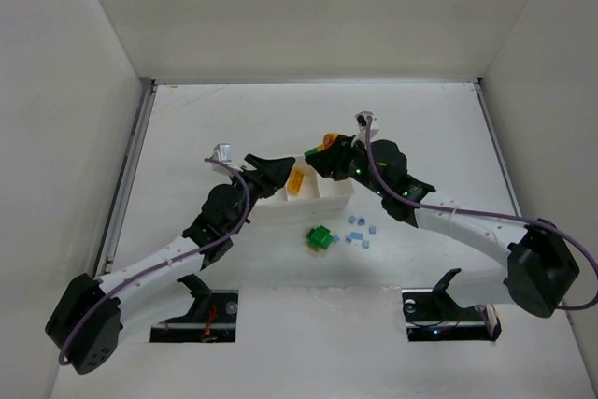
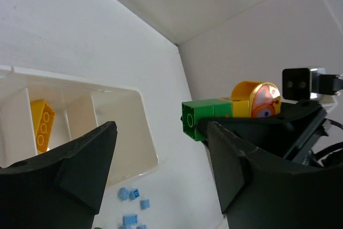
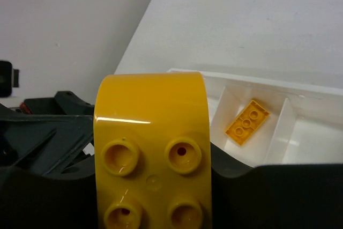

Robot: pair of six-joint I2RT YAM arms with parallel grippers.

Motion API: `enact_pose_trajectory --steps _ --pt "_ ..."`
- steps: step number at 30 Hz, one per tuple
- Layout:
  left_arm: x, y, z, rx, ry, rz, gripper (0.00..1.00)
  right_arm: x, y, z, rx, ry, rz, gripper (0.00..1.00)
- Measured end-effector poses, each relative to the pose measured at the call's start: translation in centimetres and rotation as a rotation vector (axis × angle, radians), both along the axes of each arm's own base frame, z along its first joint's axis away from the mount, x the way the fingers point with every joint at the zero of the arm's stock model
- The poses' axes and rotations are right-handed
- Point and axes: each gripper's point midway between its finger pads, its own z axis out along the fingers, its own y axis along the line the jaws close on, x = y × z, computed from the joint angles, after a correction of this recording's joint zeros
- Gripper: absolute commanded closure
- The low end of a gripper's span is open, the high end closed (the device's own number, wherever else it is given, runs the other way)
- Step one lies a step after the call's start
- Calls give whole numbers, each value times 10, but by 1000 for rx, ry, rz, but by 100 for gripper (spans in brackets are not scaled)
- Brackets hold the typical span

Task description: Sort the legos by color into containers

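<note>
My left gripper [image 2: 161,178] stands open with nothing between its fingers, at the left end of the white tray [image 1: 329,197]. One yellow-orange lego [image 1: 294,182] lies in a compartment of the tray [image 2: 128,127]; it is the slanted yellow lego [image 2: 42,124] in the left wrist view and the yellow lego [image 3: 246,122] in the right wrist view. My right gripper [image 1: 322,158] hovers over the tray's far side, shut on a joined piece: a green lego [image 2: 201,117] stuck to a rounded yellow lego [image 3: 153,148]. A green lego [image 1: 320,238] and several light-blue legos [image 1: 359,231] lie on the table.
White walls enclose the table on the left, back and right. The loose light-blue legos [image 2: 131,193] lie just in front of the tray. Both arm bases sit at the near edge, and the two grippers are close together above the tray.
</note>
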Motion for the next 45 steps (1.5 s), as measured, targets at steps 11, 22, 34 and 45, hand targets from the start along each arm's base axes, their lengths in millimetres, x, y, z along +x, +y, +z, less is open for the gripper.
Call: enact_pose_trajectory --steps 11,22,34,45 --pt "-3 21 6 -354 179 46 26 -3 19 11 205 61 80 70" --pt "5 12 -2 -632 408 -55 25 -5 28 3 246 34 134 70" --pt "-5 -25 -6 -833 641 -287 28 -24 41 -3 231 -79 300 70" --pt "-15 -23 0 -868 633 -337 32 -26 45 -24 194 -123 360 70"
